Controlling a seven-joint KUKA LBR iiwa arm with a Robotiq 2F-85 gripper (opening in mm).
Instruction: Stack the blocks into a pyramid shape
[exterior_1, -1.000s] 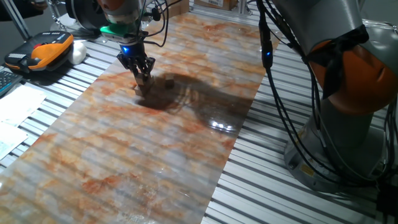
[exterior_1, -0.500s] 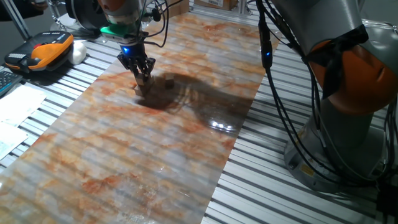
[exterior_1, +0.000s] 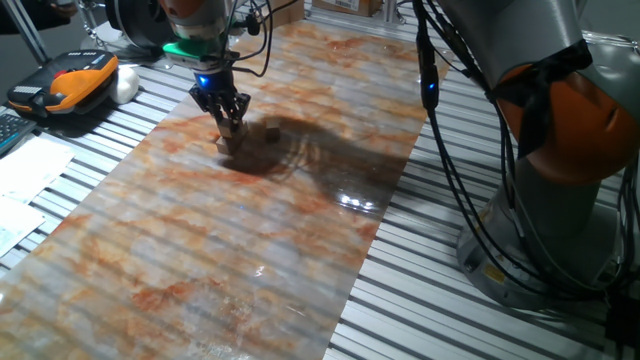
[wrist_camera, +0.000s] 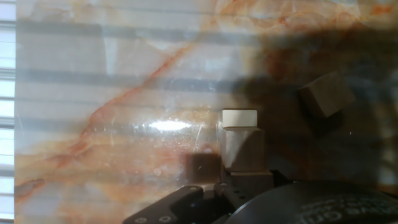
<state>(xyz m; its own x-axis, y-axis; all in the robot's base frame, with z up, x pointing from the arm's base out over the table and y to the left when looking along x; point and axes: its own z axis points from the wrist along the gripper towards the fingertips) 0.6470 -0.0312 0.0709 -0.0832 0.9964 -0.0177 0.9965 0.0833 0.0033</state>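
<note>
Black two-finger gripper on the arm points straight down over the far left part of the tabletop, its fingers drawn narrow, and whether they actually clamp the block beneath cannot be told from these views. Directly under the fingertips stands a small stack of light-brown plain wooden cubes; in the hand view this column shows a pale top face with another cube face below it. One more light-brown wooden cube lies just beside the stack on its right, apart from it, and appears turned at an angle in the hand view. All of them rest on a glossy marble-patterned sheet with orange veins, which covers a ribbed metal tabletop. Beyond the sheet's left edge sits an orange and black handheld device.
</note>
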